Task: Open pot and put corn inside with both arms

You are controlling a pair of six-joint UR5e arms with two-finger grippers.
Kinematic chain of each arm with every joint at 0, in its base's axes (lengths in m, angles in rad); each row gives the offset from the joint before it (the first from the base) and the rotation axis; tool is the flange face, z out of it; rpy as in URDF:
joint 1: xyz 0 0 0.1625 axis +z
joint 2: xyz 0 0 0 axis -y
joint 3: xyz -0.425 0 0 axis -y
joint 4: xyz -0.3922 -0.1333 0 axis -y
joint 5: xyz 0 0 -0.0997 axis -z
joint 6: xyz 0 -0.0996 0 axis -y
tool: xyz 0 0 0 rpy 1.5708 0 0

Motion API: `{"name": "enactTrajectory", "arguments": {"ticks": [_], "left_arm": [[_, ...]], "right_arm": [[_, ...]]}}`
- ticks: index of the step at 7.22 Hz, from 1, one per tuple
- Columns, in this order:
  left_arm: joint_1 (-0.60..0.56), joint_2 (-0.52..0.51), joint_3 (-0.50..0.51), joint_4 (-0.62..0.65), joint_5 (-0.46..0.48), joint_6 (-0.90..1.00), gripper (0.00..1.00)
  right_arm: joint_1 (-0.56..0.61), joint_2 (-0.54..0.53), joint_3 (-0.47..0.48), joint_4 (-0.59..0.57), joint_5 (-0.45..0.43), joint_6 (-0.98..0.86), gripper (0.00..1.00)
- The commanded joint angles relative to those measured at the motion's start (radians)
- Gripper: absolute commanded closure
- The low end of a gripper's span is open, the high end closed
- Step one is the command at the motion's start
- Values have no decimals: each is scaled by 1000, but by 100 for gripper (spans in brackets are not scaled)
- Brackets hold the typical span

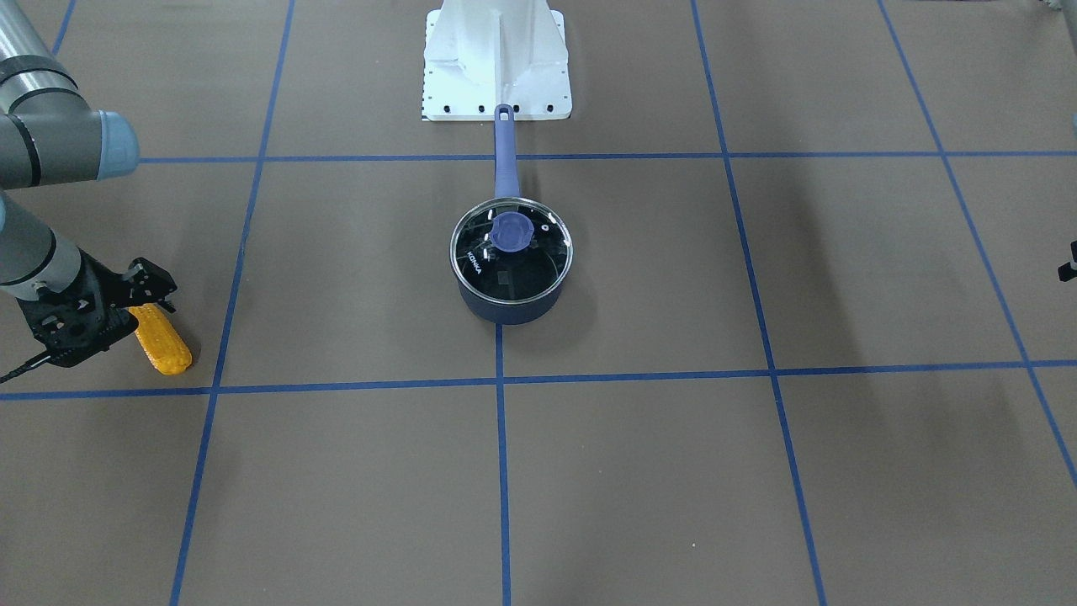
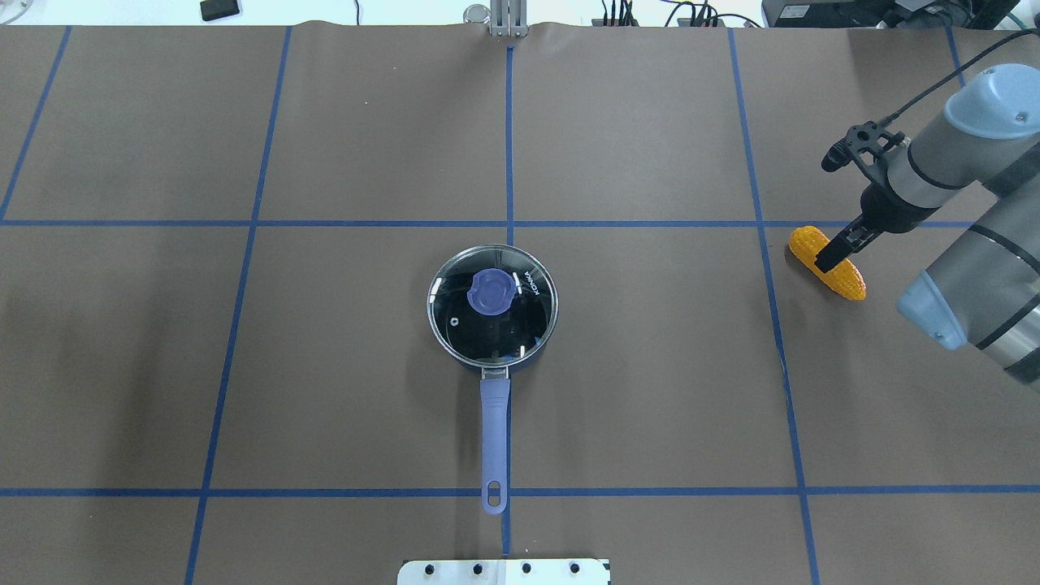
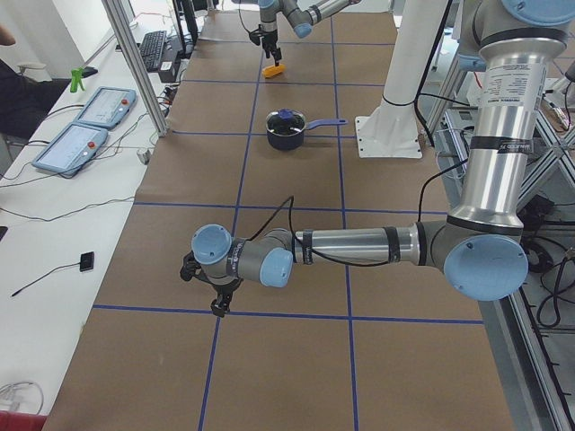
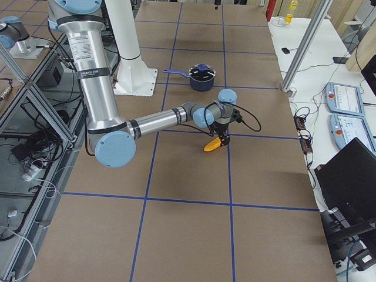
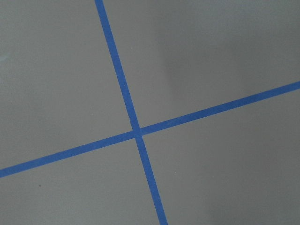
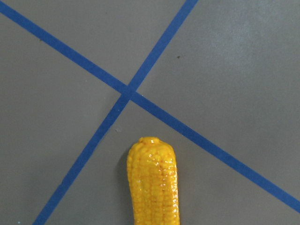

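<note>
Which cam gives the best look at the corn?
Right wrist-mounted: the corn fills the lower centre, kernels sharp, nothing covering it, though its near end is cut off by the frame. Overhead and front-facing show it small, the right hand overlapping it. Side views show a tiny yellow shape. Left wrist shows only tape.
</note>
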Motion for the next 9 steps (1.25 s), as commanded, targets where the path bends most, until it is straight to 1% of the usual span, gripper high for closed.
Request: {"name": "enactTrajectory", "arguments": {"ticks": [1, 2, 4, 7, 9], "left_arm": [[1, 0, 5, -2, 0, 2, 1], [1, 0, 7, -2, 1, 2, 1], [2, 0, 7, -2, 0, 2, 1], [1, 0, 7, -2, 1, 2, 1], [1, 0, 7, -2, 0, 3, 1]], "right_arm": [[-25, 2, -17, 0, 1, -4, 0], [-25, 0, -27, 0, 0, -7, 1], [-25, 38, -69, -1, 0, -12, 2], [-25, 49, -83, -1, 1, -14, 19], [-27, 49, -89, -3, -2, -14, 19]]}}
